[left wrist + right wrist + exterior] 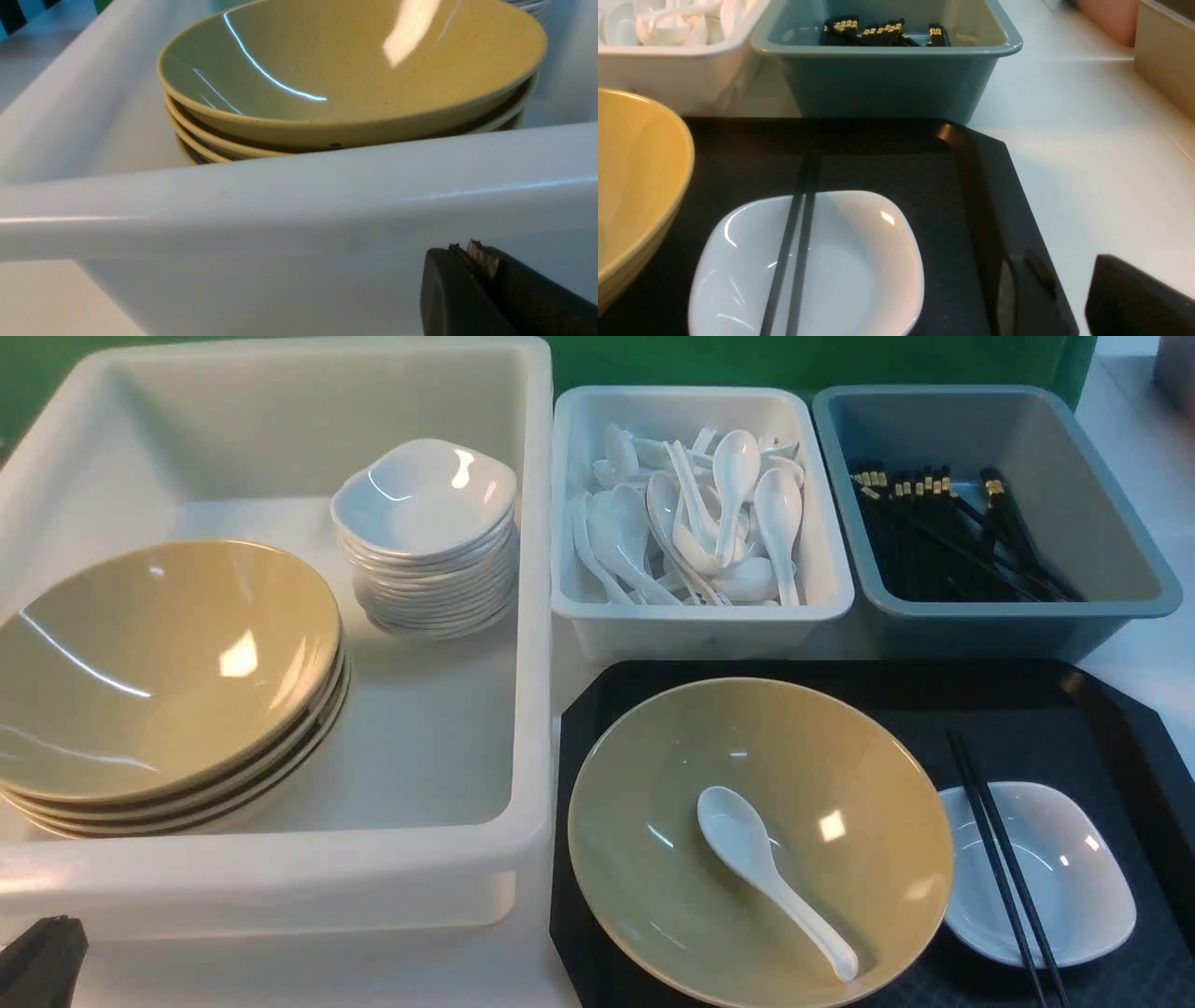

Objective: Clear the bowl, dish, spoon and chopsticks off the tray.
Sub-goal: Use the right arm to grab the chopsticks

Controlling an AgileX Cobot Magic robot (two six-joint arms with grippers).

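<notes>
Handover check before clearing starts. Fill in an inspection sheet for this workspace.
Surface: white table.
Job's things: tray holds the bowl with the spoon lying inside it; chopsticks lie across the dish, beside the bowl.
Clutter: tub with stacked bowls and stacked dishes; white bin of spoons; blue-grey bin of chopsticks.
Grippers: left gripper shut, empty, outside the tub's near wall; right gripper partly in view by the tray's right edge, part open.
Cables: nothing seen.
Surroundings: green backdrop.
</notes>
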